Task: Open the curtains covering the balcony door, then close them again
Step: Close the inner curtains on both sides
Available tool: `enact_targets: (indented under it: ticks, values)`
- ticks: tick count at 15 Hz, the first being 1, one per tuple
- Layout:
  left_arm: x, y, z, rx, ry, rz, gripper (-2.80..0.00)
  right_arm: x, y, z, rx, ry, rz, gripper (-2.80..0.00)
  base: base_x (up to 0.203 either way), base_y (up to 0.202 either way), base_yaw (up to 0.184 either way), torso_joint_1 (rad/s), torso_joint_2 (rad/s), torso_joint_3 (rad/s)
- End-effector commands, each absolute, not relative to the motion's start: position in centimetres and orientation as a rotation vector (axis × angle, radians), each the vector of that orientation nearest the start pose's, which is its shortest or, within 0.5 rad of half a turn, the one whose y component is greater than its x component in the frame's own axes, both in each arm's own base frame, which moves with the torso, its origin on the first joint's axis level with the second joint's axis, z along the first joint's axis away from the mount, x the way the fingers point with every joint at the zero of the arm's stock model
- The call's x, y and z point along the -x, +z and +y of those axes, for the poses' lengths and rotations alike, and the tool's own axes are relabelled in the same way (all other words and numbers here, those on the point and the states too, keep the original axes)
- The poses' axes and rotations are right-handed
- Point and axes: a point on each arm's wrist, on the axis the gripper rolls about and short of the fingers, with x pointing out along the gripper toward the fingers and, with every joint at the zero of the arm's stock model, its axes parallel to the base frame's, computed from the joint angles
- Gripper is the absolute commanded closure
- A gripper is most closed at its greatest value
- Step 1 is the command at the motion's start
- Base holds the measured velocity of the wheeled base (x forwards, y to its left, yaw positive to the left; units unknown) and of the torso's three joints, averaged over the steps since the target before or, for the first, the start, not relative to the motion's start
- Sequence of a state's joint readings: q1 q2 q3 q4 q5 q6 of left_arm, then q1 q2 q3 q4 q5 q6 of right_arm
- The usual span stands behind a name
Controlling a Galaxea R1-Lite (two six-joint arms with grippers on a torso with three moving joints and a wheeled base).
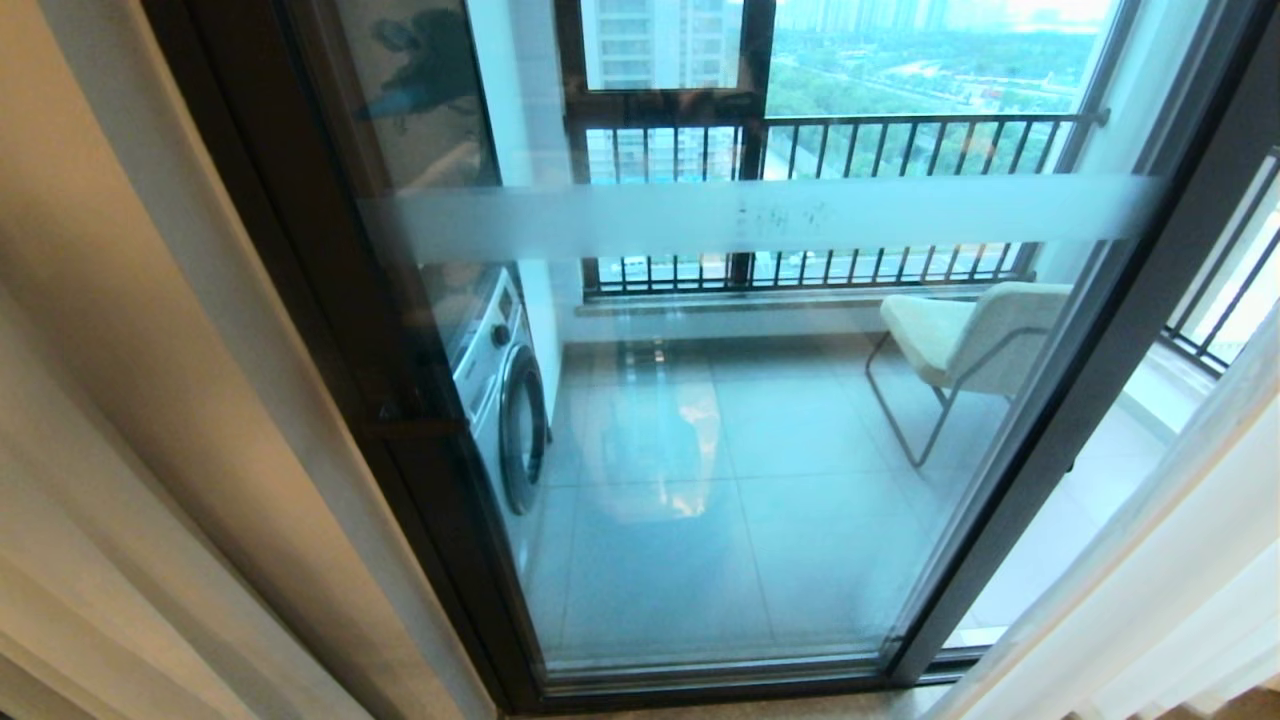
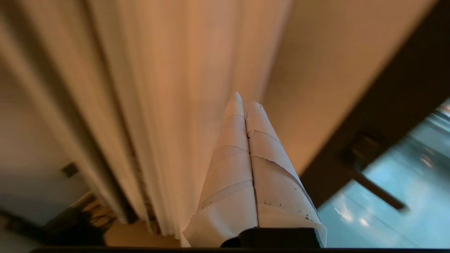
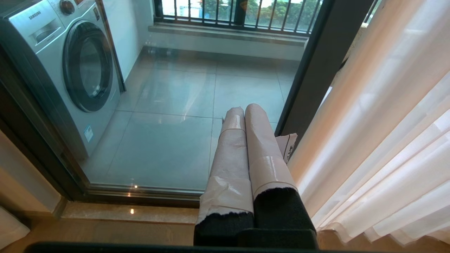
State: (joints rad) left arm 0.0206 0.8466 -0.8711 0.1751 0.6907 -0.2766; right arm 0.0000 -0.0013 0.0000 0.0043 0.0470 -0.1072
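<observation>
curtains [image 1: 1190, 560]: cut off at the head view's lower right corner, top and hem out of frame
balcony door [image 1: 700, 450]: top cropped by the upper edge
washing machine [image 1: 505, 400]: partly hidden behind the dark door frame, left of centre
tan drapes [image 2: 140, 105]: blurred in the left wrist view
door handle [image 2: 365, 165]: smeared, right side, shape unclear

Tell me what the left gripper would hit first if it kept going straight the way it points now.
Most likely the tan drape: the shut left gripper points at its folds, right by the bare wall. Depth is unclear, so contact distance can't be judged.
</observation>
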Motion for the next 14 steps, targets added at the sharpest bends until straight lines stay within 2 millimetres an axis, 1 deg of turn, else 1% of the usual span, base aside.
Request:
enact_targets:
  ticks: [1, 4, 6, 7, 11, 14]
  values:
    - [-8.4, 29.9, 1.9, 0.201, 0.817, 0.045, 0.00, 2.3, 7.5, 0.1, 0.109, 0.048, 0.002, 0.00, 0.000, 0.000, 0.000, 0.000, 0.00, 0.000]
    - [-9.7, 31.6, 2.9, 0.198, 0.984, 0.011, 0.00, 2.3, 7.5, 0.1, 0.109, 0.048, 0.002, 0.00, 0.000, 0.000, 0.000, 0.000, 0.00, 0.000]
    - [-10.6, 32.4, 3.5, 0.196, 1.062, -0.005, 0.00, 2.3, 7.5, 0.1, 0.108, 0.048, 0.002, 0.00, 0.000, 0.000, 0.000, 0.000, 0.00, 0.000]
    - [-10.9, 32.8, 3.7, 0.195, 1.088, -0.010, 0.00, 2.3, 7.5, 0.1, 0.109, 0.048, 0.002, 0.00, 0.000, 0.000, 0.000, 0.000, 0.00, 0.000]
    - [-13.6, 35.0, 5.3, 0.214, 1.167, -0.050, 0.00, 2.3, 7.5, 0.1, 0.109, 0.048, 0.002, 0.00, 0.000, 0.000, 0.000, 0.000, 0.00, 0.000]
    - [-14.7, 36.9, 6.6, 0.226, 1.224, -0.099, 0.00, 2.3, 7.5, 0.1, 0.109, 0.048, 0.002, 0.00, 0.000, 0.000, 0.000, 0.000, 0.00, 0.000]
